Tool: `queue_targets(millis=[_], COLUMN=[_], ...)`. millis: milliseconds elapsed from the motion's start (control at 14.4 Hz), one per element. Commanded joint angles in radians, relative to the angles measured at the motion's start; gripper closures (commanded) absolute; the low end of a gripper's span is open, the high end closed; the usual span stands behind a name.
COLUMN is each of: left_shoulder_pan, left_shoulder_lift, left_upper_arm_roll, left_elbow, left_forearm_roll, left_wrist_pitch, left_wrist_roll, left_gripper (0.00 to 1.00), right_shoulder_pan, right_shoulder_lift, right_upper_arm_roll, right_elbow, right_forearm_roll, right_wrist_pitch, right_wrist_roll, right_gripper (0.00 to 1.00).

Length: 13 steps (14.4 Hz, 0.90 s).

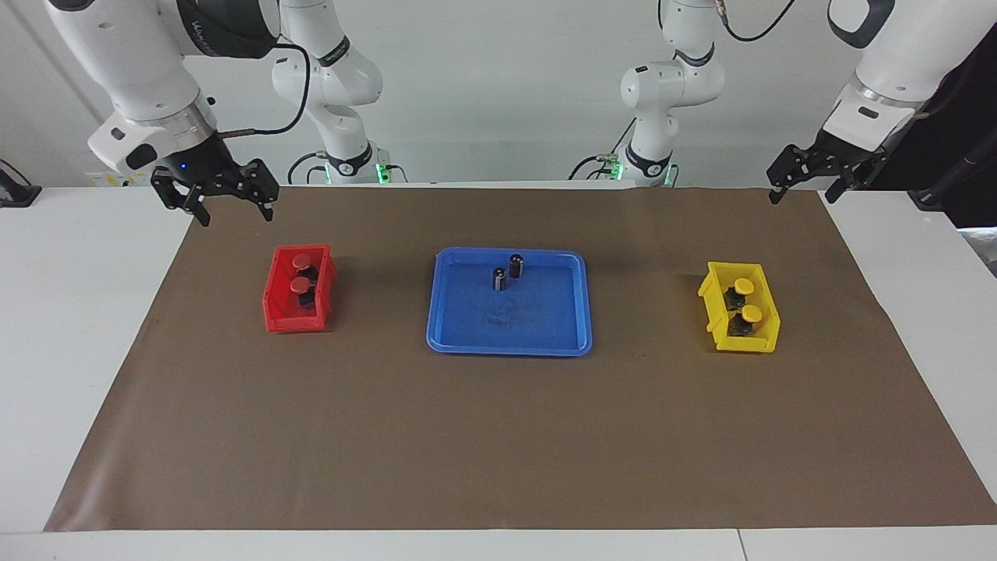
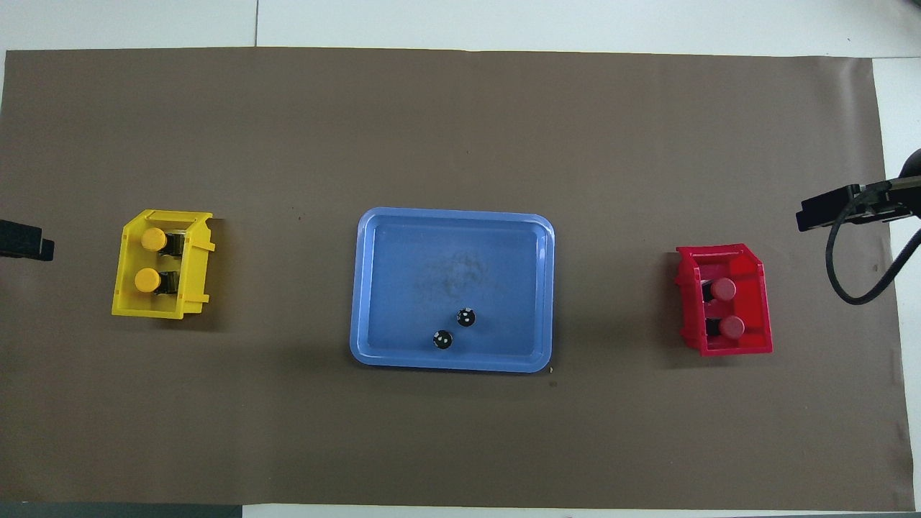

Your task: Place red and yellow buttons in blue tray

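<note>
Two red buttons (image 1: 301, 259) (image 2: 723, 289) lie in the small red bin (image 1: 274, 305) (image 2: 748, 345) toward the right arm's end of the table. Two yellow buttons (image 1: 744, 287) (image 2: 153, 239) lie in the small yellow bin (image 1: 767, 312) (image 2: 129, 288) toward the left arm's end. Between the bins sits the blue tray (image 1: 510, 323) (image 2: 446, 252). My right gripper (image 1: 234, 206) hangs open and empty over the brown mat's edge beside the red bin. Over the mat's edge by the yellow bin, my left gripper (image 1: 806, 187) is also open and empty.
Two small dark cylinders (image 1: 516, 265) (image 2: 466, 316) stand in the tray, in the part nearer the robots. A brown mat (image 1: 498, 436) covers most of the white table. The right arm's black cable (image 2: 856, 280) loops over the mat's edge near the red bin.
</note>
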Motion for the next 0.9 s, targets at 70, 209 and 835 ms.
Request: queue_targets(millis=[70, 209, 835], left_shoulder_pan=[-0.001, -0.014, -0.003], left_shoulder_lift=[-0.011, -0.009, -0.038], left_upper_arm_roll=[-0.011, -0.011, -0.009], left_elbow=[-0.036, -0.039, -0.092], left_forearm_roll=[-0.005, -0.005, -0.005], left_wrist_pitch=[0.018, 0.024, 0.02], left_wrist_roll=[0.02, 0.018, 0.014], left_gripper=[0.0, 0.0, 0.0], right_shoulder_pan=[-0.003, -0.003, -0.002], right_shoulder_lift=[-0.001, -0.001, -0.003], right_upper_arm_roll=[0.007, 0.007, 0.007], right_elbow=[-0.002, -0.002, -0.007], right_forearm_roll=[-0.008, -0.008, -0.003], right_wrist_pitch=[0.002, 0.002, -0.008], right_wrist_roll=[0.017, 0.016, 0.011], right_gripper=[0.0, 0.0, 0.0])
